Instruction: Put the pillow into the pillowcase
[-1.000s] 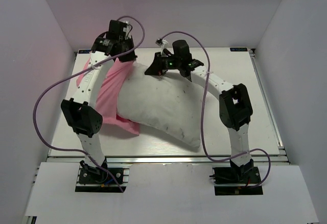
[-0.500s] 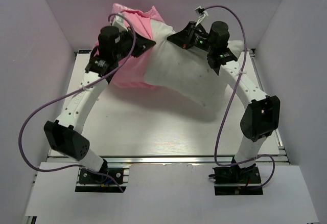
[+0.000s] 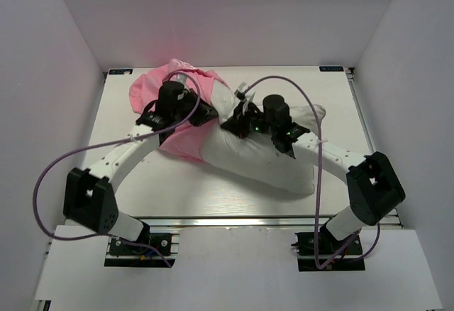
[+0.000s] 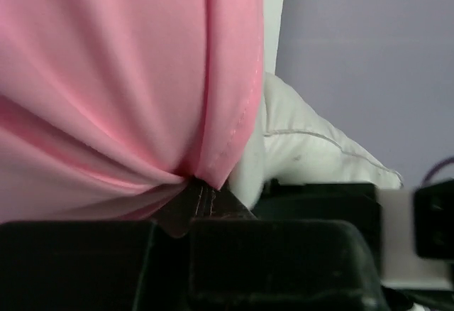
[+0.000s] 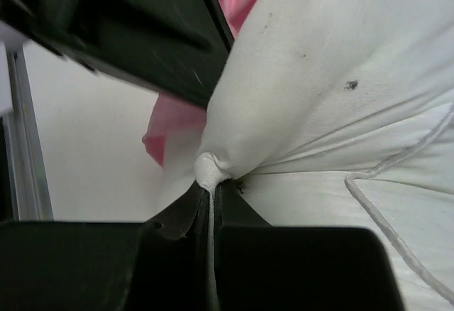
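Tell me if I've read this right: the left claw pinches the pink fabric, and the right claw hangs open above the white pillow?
Not quite. The right gripper is not open above the pillow: the right wrist view shows it shut on a pinched fold of it. The left gripper does pinch the pink pillowcase.

Bright even overhead light, soft shadows; wrist cams blurry up close.

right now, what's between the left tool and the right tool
The hem of the pillowcase, pinched by the left tool, beside a fold of the pillow, pinched by the right tool; the left wrist view shows both fabrics.
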`<state>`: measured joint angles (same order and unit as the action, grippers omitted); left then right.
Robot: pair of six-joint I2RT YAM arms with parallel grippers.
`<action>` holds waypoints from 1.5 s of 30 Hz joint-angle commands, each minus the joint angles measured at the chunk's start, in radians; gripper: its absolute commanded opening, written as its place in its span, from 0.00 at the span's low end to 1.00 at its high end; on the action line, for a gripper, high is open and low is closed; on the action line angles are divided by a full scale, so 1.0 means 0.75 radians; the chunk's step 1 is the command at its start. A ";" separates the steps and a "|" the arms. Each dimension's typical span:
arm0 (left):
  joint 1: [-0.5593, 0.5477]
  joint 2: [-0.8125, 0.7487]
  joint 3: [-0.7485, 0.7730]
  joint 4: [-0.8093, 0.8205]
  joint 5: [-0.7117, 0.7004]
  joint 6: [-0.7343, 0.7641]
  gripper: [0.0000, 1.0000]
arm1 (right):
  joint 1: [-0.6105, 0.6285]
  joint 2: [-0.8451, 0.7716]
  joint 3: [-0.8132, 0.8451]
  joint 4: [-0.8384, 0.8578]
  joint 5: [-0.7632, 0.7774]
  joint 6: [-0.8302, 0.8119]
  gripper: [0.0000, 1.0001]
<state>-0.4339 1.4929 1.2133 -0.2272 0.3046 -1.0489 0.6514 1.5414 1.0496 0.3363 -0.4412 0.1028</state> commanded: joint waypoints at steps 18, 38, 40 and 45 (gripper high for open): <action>-0.088 -0.551 0.265 -0.909 -0.424 0.312 0.60 | 0.361 0.025 -0.191 -0.103 0.017 -0.311 0.00; -0.121 0.153 1.070 -1.579 -0.889 0.638 0.68 | 0.485 -0.018 -0.291 -0.176 0.257 -0.370 0.00; -0.131 0.181 1.088 -1.579 -0.948 0.662 0.68 | 0.496 -0.014 -0.289 -0.178 0.269 -0.372 0.00; -0.139 0.227 1.049 -1.579 -1.056 0.727 0.54 | 0.510 -0.010 -0.279 -0.193 0.316 -0.383 0.00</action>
<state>-0.5331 1.6913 1.9766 -1.3369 -0.3954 -0.5575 1.0164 1.4876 0.8864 0.3939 -0.2211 -0.1905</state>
